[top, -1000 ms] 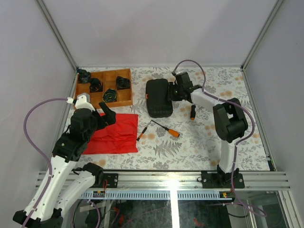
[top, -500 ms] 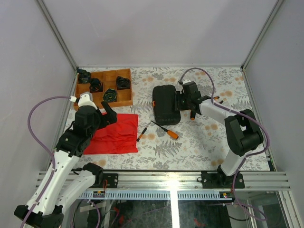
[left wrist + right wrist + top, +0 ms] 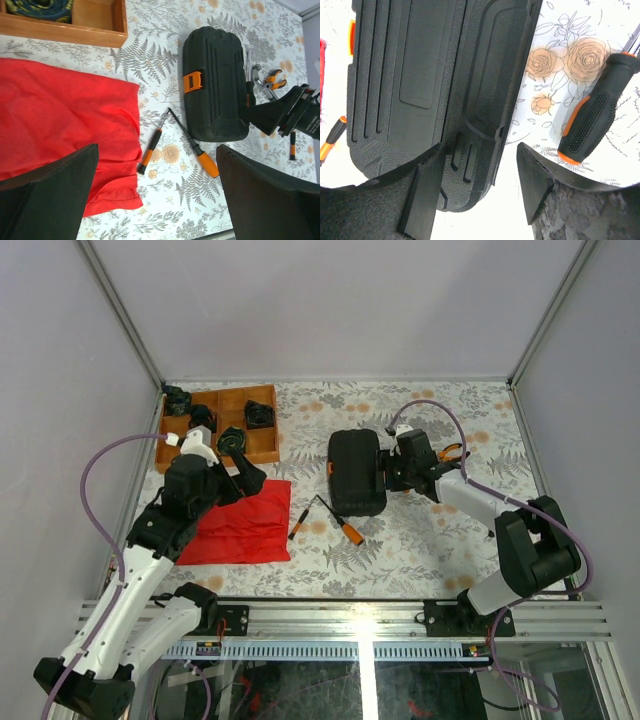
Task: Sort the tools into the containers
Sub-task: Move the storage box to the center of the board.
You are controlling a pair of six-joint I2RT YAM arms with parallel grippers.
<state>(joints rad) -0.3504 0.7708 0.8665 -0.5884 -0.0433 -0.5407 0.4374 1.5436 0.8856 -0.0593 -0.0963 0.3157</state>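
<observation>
The black case (image 3: 357, 472) lies shut on the table, its orange latch (image 3: 192, 81) facing left. My right gripper (image 3: 390, 472) is at the case's right side. Its open jaws straddle the case's edge (image 3: 485, 125), and the right finger (image 3: 535, 175) stands apart from it. A black-and-orange screwdriver (image 3: 587, 125) lies right of that finger. Two slim screwdrivers (image 3: 298, 523) (image 3: 342, 523) lie in front of the case, and orange-handled pliers (image 3: 450, 452) lie behind the right arm. My left gripper (image 3: 245, 475) hangs open and empty over the red cloth's right edge.
A wooden compartmented tray (image 3: 262, 445) with dark coiled items stands at the back left. The red cloth (image 3: 240, 525) lies in front of it. Walls enclose the table on three sides. Another small screwdriver (image 3: 292, 147) lies by the right arm.
The case has slid nearer and to the right with my right gripper on its edge, and those jaws have widened. My left arm has swung right, toward the cloth's edge.
</observation>
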